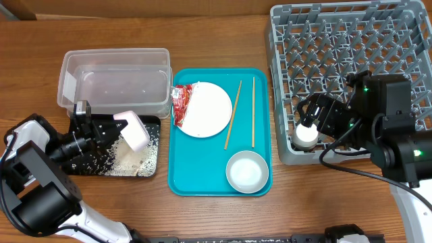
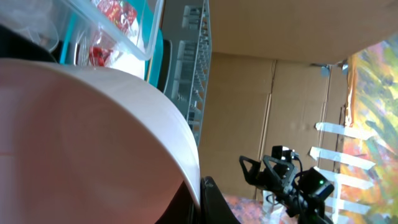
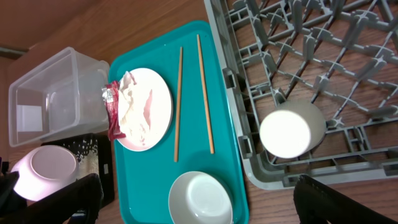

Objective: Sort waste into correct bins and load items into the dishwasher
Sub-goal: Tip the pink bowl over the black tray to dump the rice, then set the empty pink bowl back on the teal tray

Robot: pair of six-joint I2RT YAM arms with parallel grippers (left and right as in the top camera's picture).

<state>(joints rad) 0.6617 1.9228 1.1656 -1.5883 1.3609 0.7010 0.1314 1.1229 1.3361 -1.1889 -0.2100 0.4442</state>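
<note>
Tilting over black tray [image 1: 94, 165], pink bowl [image 1: 137, 129] is clamped in L claw [image 1: 111, 125]; white cup [image 3: 291, 129] is seen just ahead of wide-spread R claw [image 1: 316, 118].

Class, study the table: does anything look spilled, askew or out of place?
White rice grains lie scattered across the black tray, beneath the pink bowl that the left gripper holds tipped sideways. A red wrapper and crumpled tissue lie on the white plate's left edge.

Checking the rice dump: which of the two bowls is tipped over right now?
The pink bowl, held tilted over the black tray by the left gripper; the white bowl sits upright on the teal tray.
</note>
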